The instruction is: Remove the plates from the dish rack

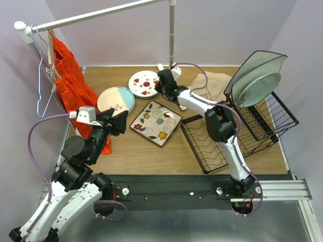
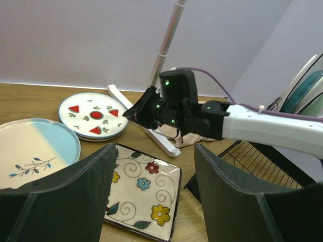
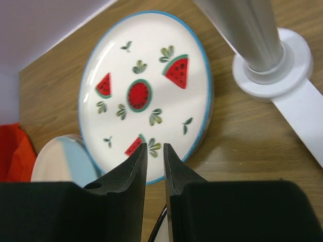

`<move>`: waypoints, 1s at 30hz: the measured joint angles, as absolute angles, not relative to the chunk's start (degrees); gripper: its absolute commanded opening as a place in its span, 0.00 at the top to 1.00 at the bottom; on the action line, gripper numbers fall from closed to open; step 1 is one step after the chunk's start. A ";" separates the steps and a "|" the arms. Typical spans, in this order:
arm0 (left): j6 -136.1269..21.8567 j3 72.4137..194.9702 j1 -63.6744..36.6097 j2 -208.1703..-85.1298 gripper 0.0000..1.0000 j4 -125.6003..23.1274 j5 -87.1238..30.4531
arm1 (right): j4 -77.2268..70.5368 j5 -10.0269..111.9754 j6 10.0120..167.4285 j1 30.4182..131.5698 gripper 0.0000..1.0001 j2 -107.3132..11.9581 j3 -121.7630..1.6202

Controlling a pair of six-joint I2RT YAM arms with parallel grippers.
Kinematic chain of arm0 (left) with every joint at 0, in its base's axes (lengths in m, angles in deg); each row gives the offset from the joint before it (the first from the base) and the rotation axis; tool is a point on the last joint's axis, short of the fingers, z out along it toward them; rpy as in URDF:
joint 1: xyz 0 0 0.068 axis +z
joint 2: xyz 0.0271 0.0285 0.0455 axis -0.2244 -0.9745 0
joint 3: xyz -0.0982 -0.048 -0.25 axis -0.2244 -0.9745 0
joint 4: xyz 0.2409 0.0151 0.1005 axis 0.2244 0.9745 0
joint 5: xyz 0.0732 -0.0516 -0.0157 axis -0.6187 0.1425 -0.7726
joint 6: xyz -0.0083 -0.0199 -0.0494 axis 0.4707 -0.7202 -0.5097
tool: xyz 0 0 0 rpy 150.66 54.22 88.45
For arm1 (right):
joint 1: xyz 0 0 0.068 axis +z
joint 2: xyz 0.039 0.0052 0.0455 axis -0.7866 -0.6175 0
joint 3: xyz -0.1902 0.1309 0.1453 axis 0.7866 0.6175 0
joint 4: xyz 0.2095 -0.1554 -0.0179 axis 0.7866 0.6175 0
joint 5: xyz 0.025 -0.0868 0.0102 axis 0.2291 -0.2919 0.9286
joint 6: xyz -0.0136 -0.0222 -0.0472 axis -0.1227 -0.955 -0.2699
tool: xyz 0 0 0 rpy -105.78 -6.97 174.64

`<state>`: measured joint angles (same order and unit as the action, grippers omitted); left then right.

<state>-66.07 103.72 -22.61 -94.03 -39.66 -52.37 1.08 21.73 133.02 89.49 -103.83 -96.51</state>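
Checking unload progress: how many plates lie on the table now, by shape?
Round: at least 4, the watermelon plate and the pink-and-blue plate, both with more stacked under them
Square: 1, the floral plate
Total: at least 5

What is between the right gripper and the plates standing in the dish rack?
Nothing tall. The beige cloth lies flat on the table between the right gripper and the plates in the dish rack. The white rail pole stands close by the gripper, apparently off that line.

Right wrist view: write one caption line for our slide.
Gripper poised over near rim of the watermelon plate, white rail foot alongside.
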 measured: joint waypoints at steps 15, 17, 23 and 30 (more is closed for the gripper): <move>-65.26 103.43 -22.61 -93.37 0.28 -44.68 -41.37 | 3.28 38.80 114.94 89.52 0.43 -55.08 -80.20; -65.35 104.40 -22.63 -96.04 0.28 -46.26 -37.13 | 3.37 38.99 113.81 89.52 0.24 -47.17 -77.93; -66.37 112.15 -22.80 -108.83 0.30 -48.49 -27.47 | 3.41 38.03 109.28 89.52 0.00 -30.12 -74.17; -66.66 120.48 -27.48 -117.09 0.32 -50.89 -26.18 | 5.40 30.97 105.76 89.52 0.00 -21.10 -73.67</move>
